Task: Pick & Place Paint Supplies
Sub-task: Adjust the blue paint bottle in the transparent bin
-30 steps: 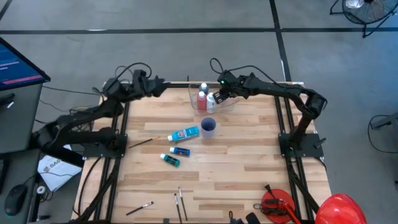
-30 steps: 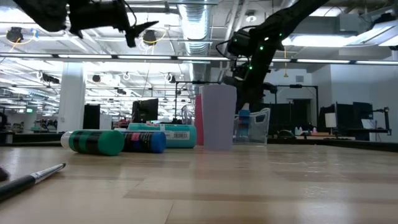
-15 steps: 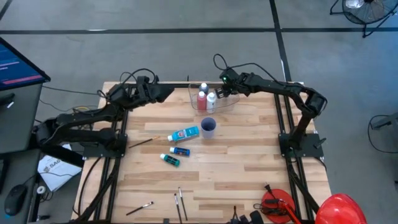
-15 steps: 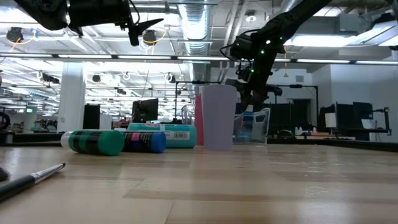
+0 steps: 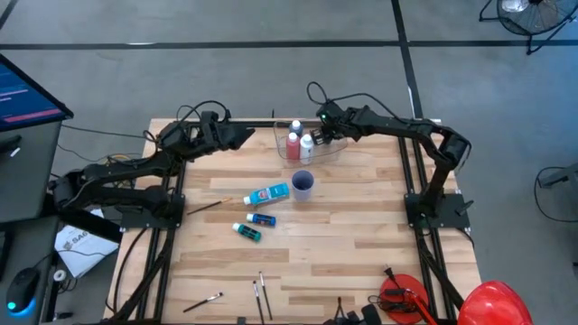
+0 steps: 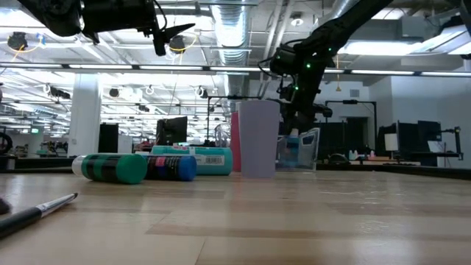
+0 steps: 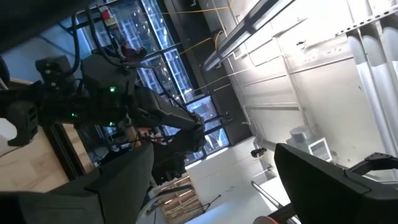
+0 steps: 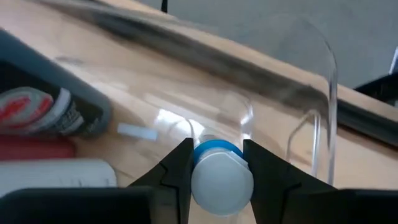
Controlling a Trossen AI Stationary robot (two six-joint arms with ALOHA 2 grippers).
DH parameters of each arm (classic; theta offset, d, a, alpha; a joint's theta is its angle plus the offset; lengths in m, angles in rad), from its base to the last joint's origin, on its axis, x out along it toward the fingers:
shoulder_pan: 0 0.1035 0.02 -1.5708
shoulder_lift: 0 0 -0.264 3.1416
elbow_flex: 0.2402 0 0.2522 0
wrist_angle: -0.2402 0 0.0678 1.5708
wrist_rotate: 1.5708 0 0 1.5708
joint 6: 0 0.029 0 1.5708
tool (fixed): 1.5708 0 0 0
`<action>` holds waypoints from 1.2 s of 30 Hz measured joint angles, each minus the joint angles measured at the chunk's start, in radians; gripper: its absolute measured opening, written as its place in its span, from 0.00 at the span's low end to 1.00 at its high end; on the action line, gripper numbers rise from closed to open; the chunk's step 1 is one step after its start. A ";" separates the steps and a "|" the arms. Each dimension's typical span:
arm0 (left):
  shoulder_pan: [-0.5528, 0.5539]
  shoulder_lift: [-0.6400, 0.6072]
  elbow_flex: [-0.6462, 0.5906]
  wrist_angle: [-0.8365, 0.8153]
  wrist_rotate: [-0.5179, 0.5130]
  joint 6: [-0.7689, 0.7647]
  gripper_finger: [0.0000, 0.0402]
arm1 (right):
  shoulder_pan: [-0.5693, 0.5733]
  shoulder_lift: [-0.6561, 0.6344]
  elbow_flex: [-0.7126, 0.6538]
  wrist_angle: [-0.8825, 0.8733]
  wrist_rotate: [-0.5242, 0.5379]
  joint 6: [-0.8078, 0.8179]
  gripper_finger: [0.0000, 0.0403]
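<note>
Grey floor (image 5: 271,63), ceiling strip lights (image 6: 221,68)

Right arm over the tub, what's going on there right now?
The right gripper is shut on a blue bottle with a white cap, holding it over the clear tub, where a red bottle already stands. The left gripper hangs open and empty above the table's far left. Three tubes and several brushes still lie on the table.
</note>
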 joint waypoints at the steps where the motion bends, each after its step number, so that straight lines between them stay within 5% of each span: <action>1: -0.004 0.000 0.000 0.000 -0.001 0.000 0.82 | 0.000 0.000 -0.001 -0.005 0.000 0.000 0.26; 31: -0.053 0.000 0.000 -0.001 -0.068 0.046 0.81 | -0.027 0.029 0.001 0.028 -0.042 -0.029 0.26; 36: -0.053 0.000 0.000 -0.001 -0.068 0.048 0.80 | -0.033 0.031 0.000 0.029 -0.045 -0.029 0.37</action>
